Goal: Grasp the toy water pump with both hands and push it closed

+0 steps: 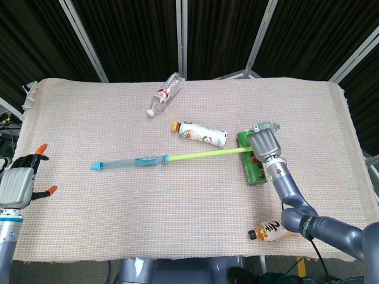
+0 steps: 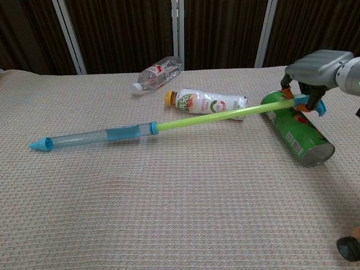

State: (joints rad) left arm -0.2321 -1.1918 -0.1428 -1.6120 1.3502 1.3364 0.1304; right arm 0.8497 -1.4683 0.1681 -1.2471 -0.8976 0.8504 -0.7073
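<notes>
The toy water pump lies stretched out across the cloth: a clear blue barrel (image 1: 127, 162) (image 2: 93, 135) with a pointed tip at the left, and a long lime-green rod (image 1: 201, 154) (image 2: 216, 114) running right. My right hand (image 1: 265, 144) (image 2: 316, 67) grips the rod's blue handle end, above a green can. My left hand (image 1: 21, 183) hovers at the table's left edge, fingers apart, holding nothing, well short of the barrel's tip. The chest view does not show it.
A green can (image 1: 253, 165) (image 2: 298, 135) lies under the right hand. A white drink bottle (image 1: 201, 134) (image 2: 211, 102) lies just behind the rod. A clear water bottle (image 1: 166, 93) (image 2: 157, 72) lies further back. An orange bottle (image 1: 272, 229) sits near the front edge.
</notes>
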